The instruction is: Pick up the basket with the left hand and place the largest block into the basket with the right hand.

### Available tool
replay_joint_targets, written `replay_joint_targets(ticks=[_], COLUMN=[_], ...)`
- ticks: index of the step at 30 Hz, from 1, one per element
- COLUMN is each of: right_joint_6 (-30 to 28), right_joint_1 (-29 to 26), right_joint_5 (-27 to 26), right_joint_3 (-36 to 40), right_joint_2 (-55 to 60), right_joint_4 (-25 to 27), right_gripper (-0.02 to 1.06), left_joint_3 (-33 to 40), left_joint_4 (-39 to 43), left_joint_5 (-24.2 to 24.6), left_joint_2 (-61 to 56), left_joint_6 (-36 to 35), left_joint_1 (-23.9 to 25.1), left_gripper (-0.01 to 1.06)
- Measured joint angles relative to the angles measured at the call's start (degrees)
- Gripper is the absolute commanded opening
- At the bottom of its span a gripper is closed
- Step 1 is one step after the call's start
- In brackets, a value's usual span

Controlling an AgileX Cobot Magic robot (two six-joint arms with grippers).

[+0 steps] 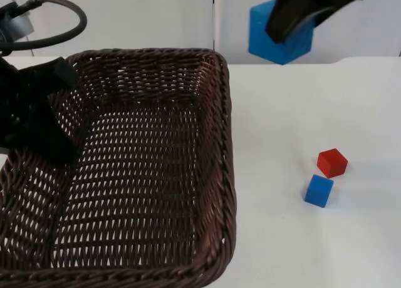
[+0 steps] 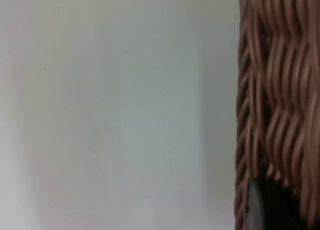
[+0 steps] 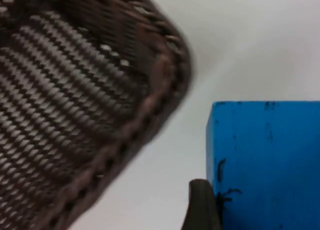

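Basket (image 1: 144, 175) clamped in left hand (image 1: 37, 122); large blue block (image 1: 280, 34) clamped in right hand (image 1: 294, 15).

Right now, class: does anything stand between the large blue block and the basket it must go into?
Nothing visible does. The right end effector holds the large blue block aloft beyond the basket's open, empty interior.

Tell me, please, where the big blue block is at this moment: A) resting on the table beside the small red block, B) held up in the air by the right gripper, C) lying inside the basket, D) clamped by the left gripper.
B: the right gripper is shut on the big blue block, holding it in the air beyond the basket, while the small red block and small blue block lie on the table.
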Motion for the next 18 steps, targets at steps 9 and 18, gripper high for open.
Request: replay_joint_targets(ticks=[9,18], right_joint_6=[-2.92,-3.14], right_joint_1=[8.0,16.54], right_joint_5=[-2.0,-5.76], right_joint_3=[0.0,0.0], right_joint_2=[0.0,0.0], right_joint_4=[-0.21,-1.57], right_gripper=[0.0,0.0], left_joint_3=[0.0,0.0], left_joint_4=[0.0,0.0], left_joint_5=[0.0,0.0], left_joint_2=[0.0,0.0], left_joint_6=[0.0,0.0], left_joint_1=[0.0,0.0], left_gripper=[0.0,0.0])
